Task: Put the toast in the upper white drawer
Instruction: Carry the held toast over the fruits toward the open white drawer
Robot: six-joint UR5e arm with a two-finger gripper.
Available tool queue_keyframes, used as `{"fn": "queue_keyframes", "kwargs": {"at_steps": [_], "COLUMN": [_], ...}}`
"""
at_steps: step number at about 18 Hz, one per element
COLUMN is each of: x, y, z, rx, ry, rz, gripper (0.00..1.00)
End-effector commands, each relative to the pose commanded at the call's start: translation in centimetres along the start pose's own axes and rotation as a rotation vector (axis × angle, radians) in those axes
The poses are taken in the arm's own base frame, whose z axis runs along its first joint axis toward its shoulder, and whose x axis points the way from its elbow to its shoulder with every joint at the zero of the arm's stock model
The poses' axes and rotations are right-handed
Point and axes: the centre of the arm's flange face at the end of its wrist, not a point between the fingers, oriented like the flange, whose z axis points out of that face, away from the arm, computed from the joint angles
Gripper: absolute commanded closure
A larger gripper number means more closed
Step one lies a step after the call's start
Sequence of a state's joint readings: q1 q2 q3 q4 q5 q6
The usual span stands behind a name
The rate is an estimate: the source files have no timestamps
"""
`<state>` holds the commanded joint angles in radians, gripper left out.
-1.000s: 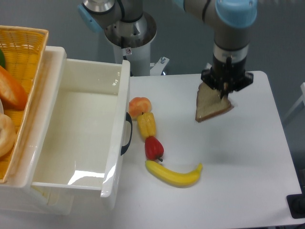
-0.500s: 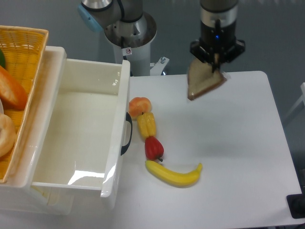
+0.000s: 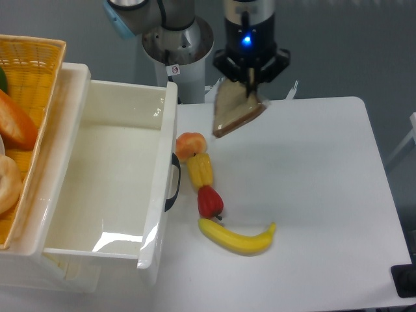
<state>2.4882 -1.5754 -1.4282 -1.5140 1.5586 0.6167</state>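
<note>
Hanging from the black two-finger gripper [image 3: 251, 83], jaws pinched on its top corner, the flat brown plastic-wrapped toast slice [image 3: 235, 112] is off the white table [image 3: 325, 195] (far side), right of the open glossy white plastic drawer [image 3: 110, 188], w/ a peach-coloured fruit [image 3: 189, 143] between.

My claw [image 3: 250, 88] grips the toast [image 3: 235, 112] by its top edge, the slice hanging tilted above the table [image 3: 312, 195]. Down to my lower left, the upper white drawer [image 3: 104, 188] sits open; peach [image 3: 190, 144], corn [image 3: 200, 170], pepper [image 3: 210, 201] and banana [image 3: 237, 237] line up below.
</note>
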Motion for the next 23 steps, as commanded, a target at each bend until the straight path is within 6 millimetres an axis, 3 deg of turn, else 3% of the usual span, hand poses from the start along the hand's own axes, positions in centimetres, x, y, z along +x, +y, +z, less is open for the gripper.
{"fn": "queue_keyframes", "kwargs": {"at_steps": [12,15,23], "x": [5.7,6.2,8.4], "y": [-2.1,-2.6,-4.5], "z": [-1.5,-2.0,0.4], "rx": [0.05,0.068,0.04], "ry": [0.039,0.052,0.079], "rz": [0.018,-0.001,-0.014], "gripper": [1.0,1.0,1.0]}}
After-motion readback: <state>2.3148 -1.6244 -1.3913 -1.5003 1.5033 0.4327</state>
